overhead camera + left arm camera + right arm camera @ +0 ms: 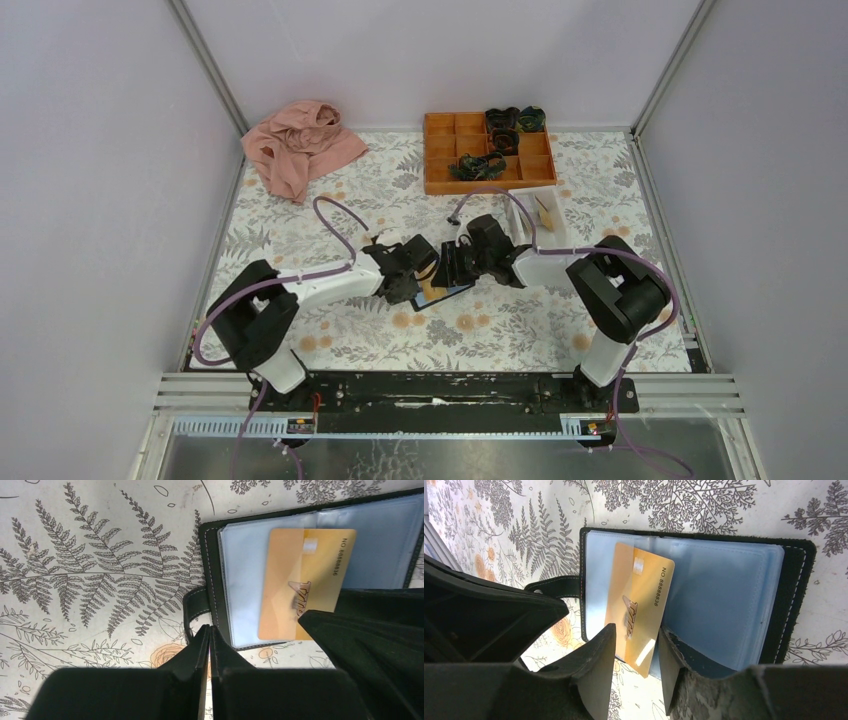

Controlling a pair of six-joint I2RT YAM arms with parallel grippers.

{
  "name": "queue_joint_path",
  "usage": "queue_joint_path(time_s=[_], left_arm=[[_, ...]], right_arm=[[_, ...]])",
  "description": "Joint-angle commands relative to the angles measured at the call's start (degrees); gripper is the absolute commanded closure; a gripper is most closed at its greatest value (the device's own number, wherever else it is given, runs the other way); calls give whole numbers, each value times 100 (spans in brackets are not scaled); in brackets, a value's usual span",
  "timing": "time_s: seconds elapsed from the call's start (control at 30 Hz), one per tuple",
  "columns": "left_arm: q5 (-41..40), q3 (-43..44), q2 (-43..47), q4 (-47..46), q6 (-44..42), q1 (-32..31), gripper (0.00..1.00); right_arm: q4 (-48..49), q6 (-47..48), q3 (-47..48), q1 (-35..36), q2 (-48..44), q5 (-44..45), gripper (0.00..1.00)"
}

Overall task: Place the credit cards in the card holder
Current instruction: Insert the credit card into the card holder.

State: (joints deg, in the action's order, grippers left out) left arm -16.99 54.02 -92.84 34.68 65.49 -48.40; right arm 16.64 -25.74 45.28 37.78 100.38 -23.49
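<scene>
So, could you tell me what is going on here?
Card loading is under way: an orange-yellow credit card lies slanted across the light-blue pockets of an open black wallet-like card holder, its near end between the spread fingers of the right end effector; grip unclear. The left end effector, shut, sits at the holder's edge.

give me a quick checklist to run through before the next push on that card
1. Card holder lying open, pockets up: ok.
2. Credit card fully in its pocket: not ok, one end overhangs the holder's edge.
3. Right gripper jaws either side of the card's free end: ok.
4. Firm hold on the card: cannot tell.
5. Left gripper off the card: ok, jaws closed beside the strap.
6. Another card ready in the white tray: cannot tell, too small.
</scene>
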Motion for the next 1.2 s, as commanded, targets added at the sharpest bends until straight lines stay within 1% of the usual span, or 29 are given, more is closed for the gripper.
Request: queue_joint_path(time_s=[0.0,0.37,0.67,0.77,0.87,0.97,1.1,1.17], left_arm=[[-200,-29,285,283,195,-70,93],[-227,-189,71,233,280,-174,96],[-246,-231,-87,204,280,-185,97],[-247,-270,-81,180,293,-187,98],[-244,-282,-84,171,297,-185,98],[-243,-270,-119,171,297,-182,98],[-238,-246,-150,171,280,-187,98],[-245,-251,-159,169,271,-187,98]], right_arm=[[-925,227,16,80,-81,210,55],[-1335,514,406,89,-5,437,53],[-1376,592,642,89,-19,656,54],[-1308,579,620,89,-143,851,59],[-1252,572,609,86,-204,994,71],[-1184,558,591,82,-244,1106,78],[-1063,505,550,80,-329,1240,85],[-1010,476,547,80,-353,1257,86]])
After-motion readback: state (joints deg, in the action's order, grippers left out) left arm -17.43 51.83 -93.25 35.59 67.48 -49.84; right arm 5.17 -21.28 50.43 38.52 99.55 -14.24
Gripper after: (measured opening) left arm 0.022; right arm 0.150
